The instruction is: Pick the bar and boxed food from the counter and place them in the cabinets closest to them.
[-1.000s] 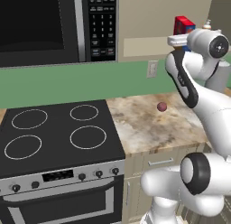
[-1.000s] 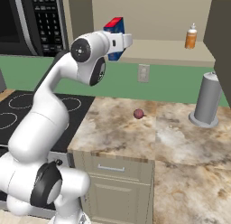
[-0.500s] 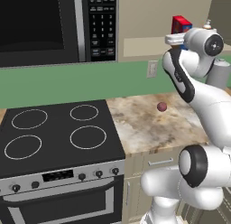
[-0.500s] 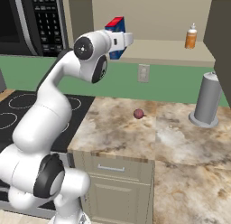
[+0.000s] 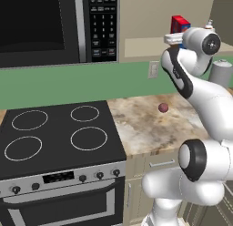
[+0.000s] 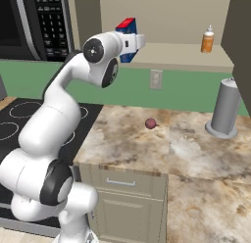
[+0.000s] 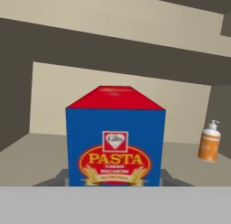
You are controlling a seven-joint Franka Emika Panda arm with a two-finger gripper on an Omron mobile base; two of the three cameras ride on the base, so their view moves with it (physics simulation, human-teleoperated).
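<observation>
The boxed food [image 7: 115, 137] is a carton with a red top and a blue face marked PASTA. My gripper [image 7: 115, 180] is shut on it, with grey fingers [image 7: 57, 178] at both lower sides. From the base cameras the boxed food [image 5: 180, 23] [image 6: 126, 26] is held upright in the gripper [image 5: 178, 34] [image 6: 133, 42], high above the counter [image 5: 145, 129] [image 6: 196, 154]. It hangs at the front of the open cabinet's shelf [image 6: 171, 52] [image 7: 27, 155]. The bar is out of view.
An orange bottle [image 6: 208, 39] [image 7: 209, 142] stands on the right of the shelf. A small dark-red ball [image 5: 163, 107] [image 6: 150, 123] lies on the counter. A grey cylinder [image 6: 225, 109] stands at the right, and the stovetop [image 5: 54, 134] and microwave [image 5: 45, 24] are to the left.
The hand with the carton has shifted a little, slightly higher and nearer the shelf. The grip is unchanged and the ball has not moved.
</observation>
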